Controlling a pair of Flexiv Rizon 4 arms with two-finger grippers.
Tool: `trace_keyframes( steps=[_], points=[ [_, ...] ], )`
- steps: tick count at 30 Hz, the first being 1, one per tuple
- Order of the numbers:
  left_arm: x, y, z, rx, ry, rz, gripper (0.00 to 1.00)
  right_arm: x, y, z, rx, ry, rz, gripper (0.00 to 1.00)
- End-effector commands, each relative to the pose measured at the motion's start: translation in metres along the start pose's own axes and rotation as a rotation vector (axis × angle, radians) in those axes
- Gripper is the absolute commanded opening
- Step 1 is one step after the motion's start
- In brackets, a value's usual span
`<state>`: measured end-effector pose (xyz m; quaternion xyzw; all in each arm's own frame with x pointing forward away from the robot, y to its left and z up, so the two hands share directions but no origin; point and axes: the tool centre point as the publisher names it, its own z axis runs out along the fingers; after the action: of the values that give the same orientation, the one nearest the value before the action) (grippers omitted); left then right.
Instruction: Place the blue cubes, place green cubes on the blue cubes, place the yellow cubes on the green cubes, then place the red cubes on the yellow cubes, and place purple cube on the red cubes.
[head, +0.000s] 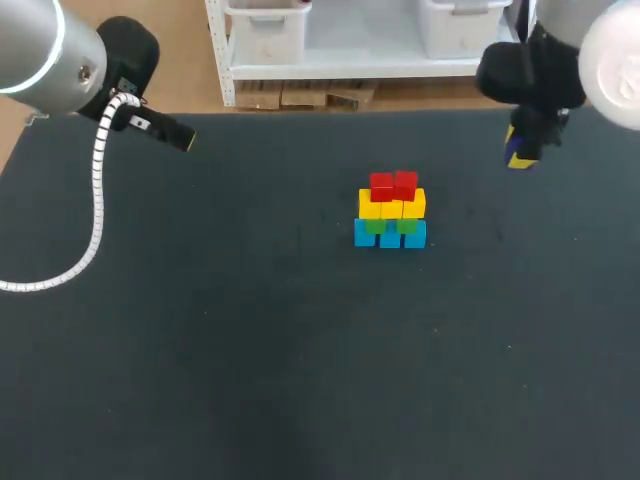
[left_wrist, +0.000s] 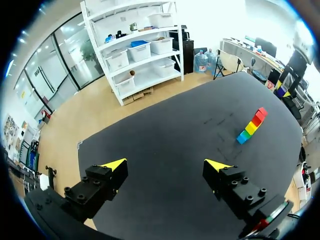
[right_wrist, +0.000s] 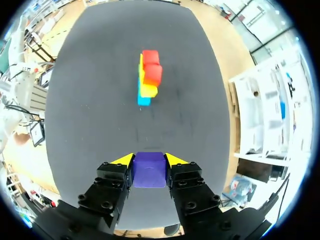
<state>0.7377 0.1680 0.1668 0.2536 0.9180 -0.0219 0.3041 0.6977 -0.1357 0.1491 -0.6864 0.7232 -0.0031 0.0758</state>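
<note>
Fingers on the right arm, the right fingers (right_wrist: 122, 161), are clamped from both sides on the purple cube (right_wrist: 149, 171), held above the far right part of the worktop (head: 250, 330), well apart from the stack. The left fingers (left_wrist: 114, 165) are spread wide with nothing between them, off at the far left corner.

Near the middle of the worktop the tower is nearly complete. The blue cubes (head: 390, 238) form the bottom row, the green cubes (head: 375, 227) sit on them, the yellow cubes (head: 392, 207) rest on the green, and two red cubes (head: 393, 185) lie side by side on top, touching.

By my reading, four of the five layers are done. Only the last step is left: carrying the purple cube over and setting it on the red pair, probably straddling their seam.
</note>
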Motion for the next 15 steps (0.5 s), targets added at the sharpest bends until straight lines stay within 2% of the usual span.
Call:
trace_keyframes(
  steps=[1, 10, 15],
  points=[
    [-0.001, 0.001, 0.001, 0.005, 0.0, 0.002, 1.0, -0.016, -0.004, -0.003, -0.043, 0.001, -0.015, 0.0],
    [-0.001, 0.001, 0.001, 0.005, 0.0, 0.002, 1.0, -0.052, -0.003, 0.003, -0.07, -0.034, -0.029, 0.0],
    [-0.001, 0.001, 0.001, 0.005, 0.0, 0.002, 1.0, -0.077, 0.006, 0.01, -0.093, -0.063, -0.075, 0.0]
  ],
)
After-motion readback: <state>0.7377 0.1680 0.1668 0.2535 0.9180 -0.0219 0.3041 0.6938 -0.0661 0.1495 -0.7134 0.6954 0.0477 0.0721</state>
